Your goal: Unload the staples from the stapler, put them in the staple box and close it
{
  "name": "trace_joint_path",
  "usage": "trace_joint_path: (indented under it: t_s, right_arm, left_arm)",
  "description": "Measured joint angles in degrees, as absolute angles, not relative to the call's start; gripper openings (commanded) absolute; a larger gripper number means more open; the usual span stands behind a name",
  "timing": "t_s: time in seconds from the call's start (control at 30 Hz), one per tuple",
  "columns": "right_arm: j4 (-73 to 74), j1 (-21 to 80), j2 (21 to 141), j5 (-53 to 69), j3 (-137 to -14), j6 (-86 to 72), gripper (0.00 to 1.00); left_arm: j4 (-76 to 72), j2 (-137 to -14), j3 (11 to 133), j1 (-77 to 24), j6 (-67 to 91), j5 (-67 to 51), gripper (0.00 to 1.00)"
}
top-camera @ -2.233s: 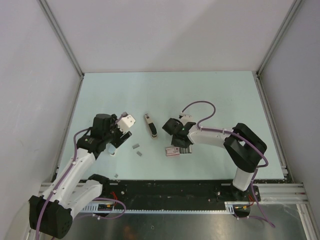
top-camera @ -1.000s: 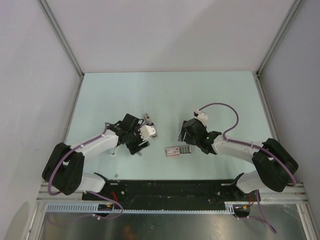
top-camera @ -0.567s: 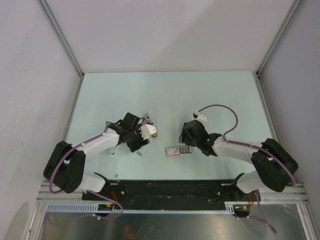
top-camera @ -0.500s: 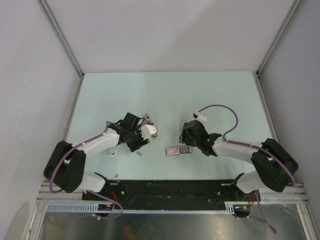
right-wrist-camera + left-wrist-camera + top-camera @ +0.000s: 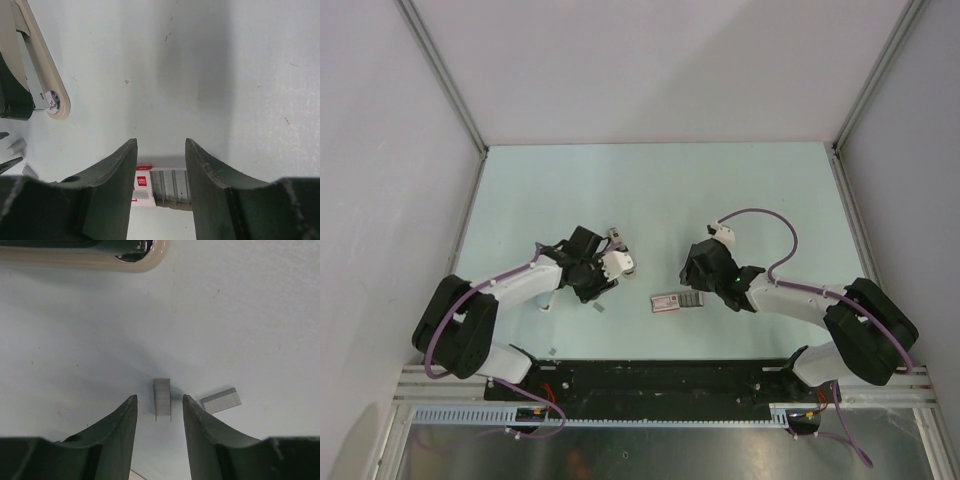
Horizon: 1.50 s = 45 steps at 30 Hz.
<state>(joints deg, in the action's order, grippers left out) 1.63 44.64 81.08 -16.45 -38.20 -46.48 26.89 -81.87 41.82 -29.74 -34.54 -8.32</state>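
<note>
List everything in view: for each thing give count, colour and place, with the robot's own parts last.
table: one, pale green, walled on three sides.
stapler: one, beige with dark top, mid-table.
staples: two strips, grey, close to the stapler.
box: one, pink and grey, right of the staples.
small bit: one, grey, at the table's near edge, too small to identify.
left gripper: one, dark, open astride one staple strip.
right gripper: one, dark, open, close by the box.
arms: two, white and black.

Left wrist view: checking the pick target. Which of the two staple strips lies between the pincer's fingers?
The strip pointing straight ahead, in the gap of the left pincer; the other strip lies askew, outside it.
</note>
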Motion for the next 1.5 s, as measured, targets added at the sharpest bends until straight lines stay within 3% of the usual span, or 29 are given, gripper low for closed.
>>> trace_joint_path:
  t_s: [0.27, 0.8, 1.0, 1.13, 1.33, 1.5]
  right_arm:
    - [0.19, 44.45, 81.08, -15.53, -37.34, -46.57, 0.44]
    - [-1.23, 44.45, 80.03, -14.20, -36.40, -46.54, 0.43]
    - [-1.58, 44.45, 79.57, -14.04, -36.38, -46.52, 0.43]
    - [-1.89, 44.45, 79.53, -14.02, -36.34, -46.52, 0.43]
    - [-2.02, 44.45, 79.24, -13.82, -35.62, -46.50, 0.46]
    - [-2.04, 44.51, 78.74, -13.56, -35.46, -46.41, 0.51]
  left_arm:
    - [26.89, -82.89, 41.82, -29.74, -34.46, -9.08, 0.28]
    - [26.65, -83.90, 42.63, -29.76, -34.44, -9.17, 0.38]
    - [26.55, -84.01, 42.76, -29.76, -34.44, -9.08, 0.38]
    - [26.70, -84.36, 43.05, -29.78, -34.30, -9.21, 0.31]
    - [26.68, -85.34, 43.75, -29.89, -33.71, -10.02, 0.11]
    - [26.87, -85.65, 44.16, -29.89, -33.36, -10.28, 0.05]
